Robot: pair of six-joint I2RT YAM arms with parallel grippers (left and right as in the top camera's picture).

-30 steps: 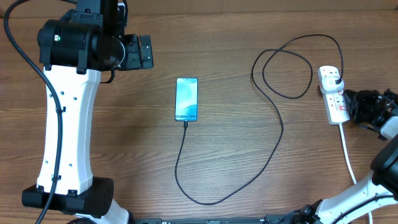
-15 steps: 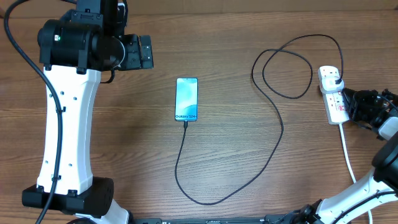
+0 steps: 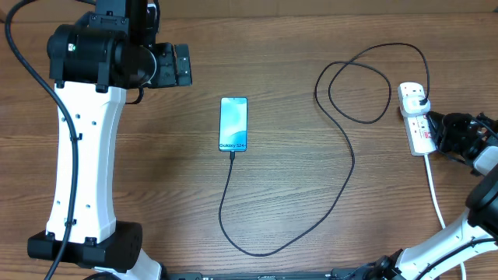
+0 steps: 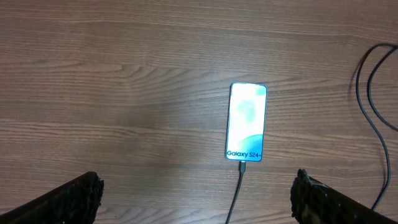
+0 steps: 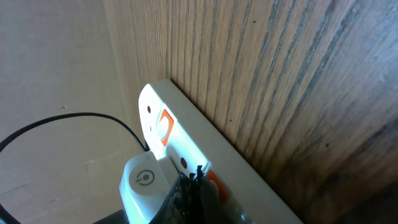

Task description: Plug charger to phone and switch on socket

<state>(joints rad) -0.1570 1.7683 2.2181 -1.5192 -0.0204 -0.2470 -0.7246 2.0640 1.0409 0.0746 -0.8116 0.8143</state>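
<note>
The white-and-black left arm rises along the left side. Its black two-finger left hand faces downward, fingers spread wide apart. The black right hand reaches in from the right edge, fingers pressed together.

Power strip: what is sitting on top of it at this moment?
The charger's plug sits in an outlet near one end. The right gripper, tips closed, is over a red switch beside it and partly covers it; contact cannot be seen. A second switch is uncovered.
</note>
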